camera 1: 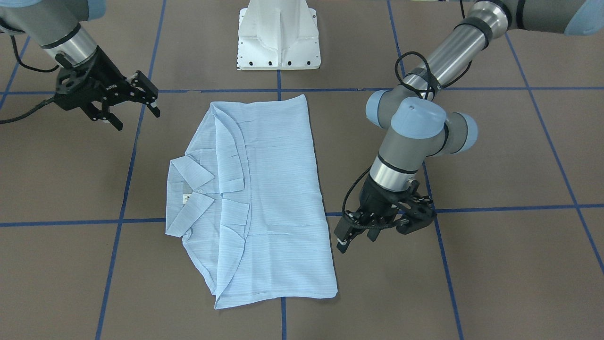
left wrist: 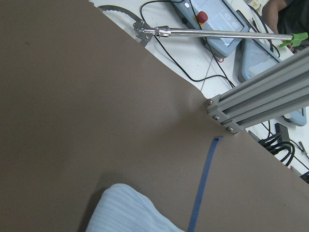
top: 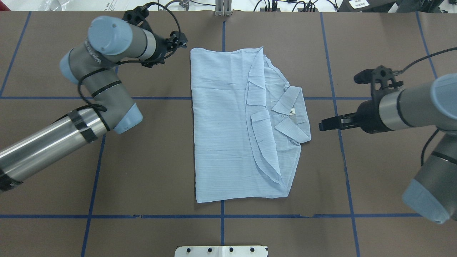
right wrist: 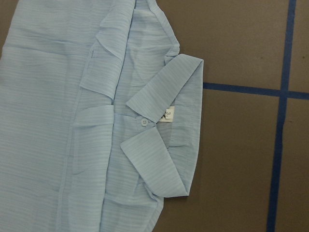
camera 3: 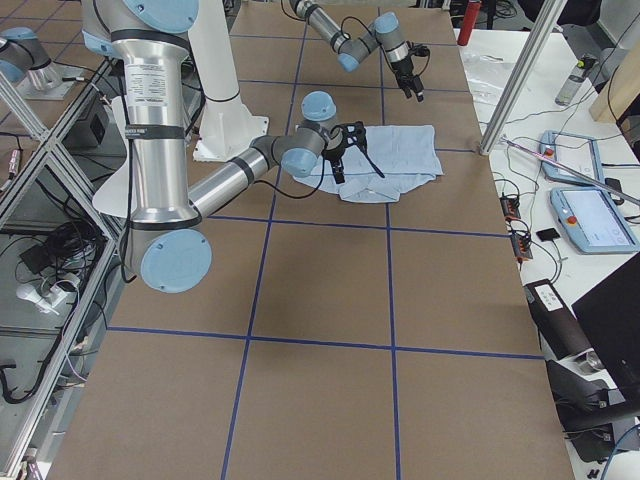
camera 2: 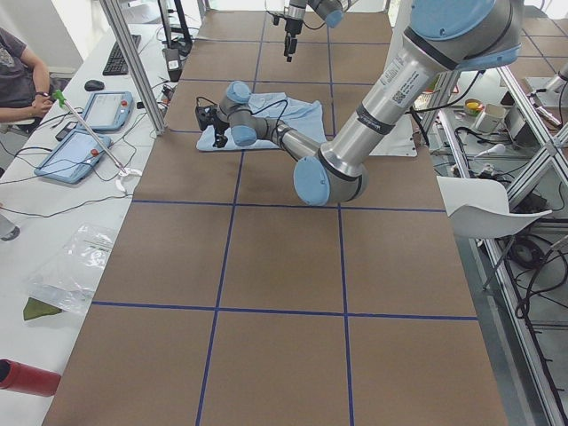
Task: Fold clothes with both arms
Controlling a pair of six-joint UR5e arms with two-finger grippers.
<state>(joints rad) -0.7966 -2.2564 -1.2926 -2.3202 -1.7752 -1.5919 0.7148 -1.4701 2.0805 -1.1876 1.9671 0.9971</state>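
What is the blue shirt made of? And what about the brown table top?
The shirt looks like thin woven cloth, maybe cotton: fine stripes, soft creases, layers showing through. The table top looks like matte brown paper or board: dull, no shine.

My brown table [camera 1: 519,151] is gridded with blue tape [camera 1: 542,88]; my white pedestal base [camera 1: 279,35] stands at its near edge, a blue teach pendant [camera 2: 107,111] beyond the far side.
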